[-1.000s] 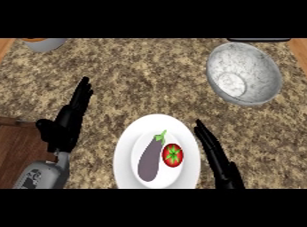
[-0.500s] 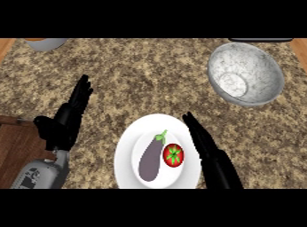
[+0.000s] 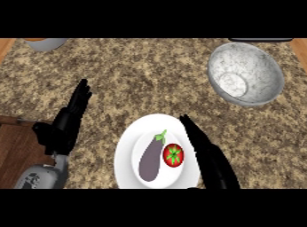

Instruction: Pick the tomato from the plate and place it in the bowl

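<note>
A red tomato (image 3: 173, 155) with a green stem lies on the white plate (image 3: 131, 146) at the lower middle, beside a purple eggplant (image 3: 151, 156). My right hand (image 3: 206, 156) reaches over the plate's right edge with fingers straight, just right of the tomato and close to touching it. A grey marbled bowl (image 3: 245, 73) sits at the upper right, holding nothing. My left hand (image 3: 67, 122) rests open at the left, fingers pointing up, apart from the plate.
A dark wooden board (image 3: 10, 153) lies at the lower left under my left forearm. Part of a light round vessel (image 3: 46, 43) shows at the top left edge. Speckled stone counter (image 3: 143, 75) spreads between plate and bowl.
My right hand has slid left over the plate's right edge, closing in on the tomato. The left hand, tomato and eggplant have stayed put.
</note>
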Tool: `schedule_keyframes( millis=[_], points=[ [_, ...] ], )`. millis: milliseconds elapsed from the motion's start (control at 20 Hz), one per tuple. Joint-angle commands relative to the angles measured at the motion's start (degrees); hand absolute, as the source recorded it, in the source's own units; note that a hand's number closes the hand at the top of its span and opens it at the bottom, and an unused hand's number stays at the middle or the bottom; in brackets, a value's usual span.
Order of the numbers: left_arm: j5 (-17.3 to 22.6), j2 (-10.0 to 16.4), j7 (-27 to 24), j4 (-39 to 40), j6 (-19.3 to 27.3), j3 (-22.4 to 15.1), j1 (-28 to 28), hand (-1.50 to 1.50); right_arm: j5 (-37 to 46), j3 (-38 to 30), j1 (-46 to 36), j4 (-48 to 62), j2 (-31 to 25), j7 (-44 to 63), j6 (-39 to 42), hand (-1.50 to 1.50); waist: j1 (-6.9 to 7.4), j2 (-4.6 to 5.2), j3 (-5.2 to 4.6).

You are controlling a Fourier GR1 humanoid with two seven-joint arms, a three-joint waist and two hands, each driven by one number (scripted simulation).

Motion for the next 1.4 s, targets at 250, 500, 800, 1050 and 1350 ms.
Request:
schedule_keyframes(
  millis=[250, 500, 800, 1050, 1350],
  points=[
    [-1.9, -2.9, 1.3, 3.7, -2.0, 2.6, -4.1, 0.00, -5.5, -1.8, 5.3, -2.2, 0.2, -8.2, 0.2, -1.50, -0.24, 0.00, 0.01],
    [-2.7, -3.2, 2.3, 0.4, -3.5, 4.4, -1.6, 0.00, -5.3, -1.4, 6.2, -1.9, 2.0, -10.2, -0.4, -1.50, -0.10, -0.03, 0.00],
    [-5.2, -4.9, 3.3, -3.0, -3.1, 3.1, 0.9, 0.00, -8.1, -3.4, 7.0, 5.5, 3.8, -15.0, -2.3, -1.50, 0.05, -0.03, 0.01],
    [-4.7, -5.2, 2.3, 1.0, -5.8, 6.0, -2.6, 0.00, -9.3, -3.1, 8.0, 8.2, 5.4, -18.9, -4.1, -1.50, -0.11, 0.00, 0.00],
    [-8.0, -7.9, 1.6, 0.5, -4.3, 5.7, -0.3, 0.00, -9.7, -4.0, 8.0, 13.5, 5.6, -23.5, -4.9, -1.50, -0.12, -0.01, 0.00]
  ],
)
